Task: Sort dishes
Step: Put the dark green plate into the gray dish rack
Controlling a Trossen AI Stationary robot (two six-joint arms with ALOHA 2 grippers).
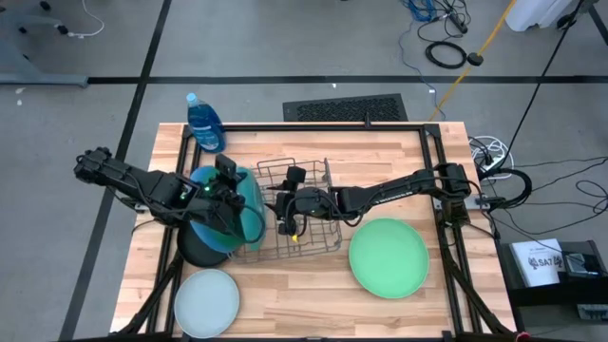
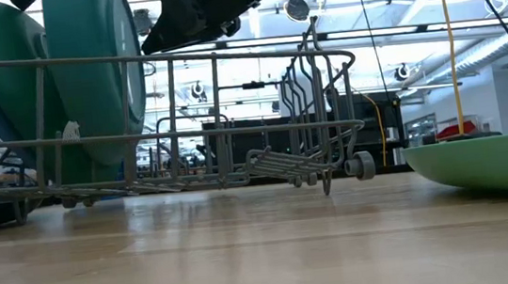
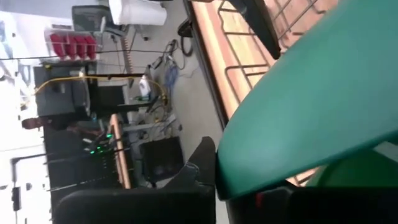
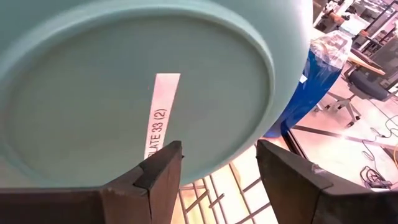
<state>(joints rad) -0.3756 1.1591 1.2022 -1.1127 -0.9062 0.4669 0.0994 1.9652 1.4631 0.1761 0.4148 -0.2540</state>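
Note:
The dark green plate (image 1: pixel 251 204) stands on edge at the left end of the grey wire rack (image 1: pixel 313 237), with my left gripper (image 1: pixel 235 193) shut on it. Close behind it at that end is the large blue plate (image 1: pixel 201 178), partly hidden by my left arm. My right gripper (image 4: pixel 217 171) reaches over the rack from the right. It is open just before the dark green plate's underside (image 4: pixel 124 93), with nothing between its fingers. The black plate (image 1: pixel 201 251), the pale blue-white plate (image 1: pixel 206 302) and the light green plate (image 1: pixel 388 256) lie flat on the table. My left gripper pinches the dark green plate's rim (image 3: pixel 231 167) between its two fingers, one on each face. It comes from the table's left side, slanting downward. The plate (image 2: pixel 95 73) stands nearly upright inside the rack's left end; whether its lower edge rests on the wires does not show.
A blue soap bottle (image 1: pixel 203 122) stands at the table's far left corner. A dark metal frame (image 1: pixel 432 142) runs around the tabletop. Bare wood shows along the near edge between the pale plate and the light green plate.

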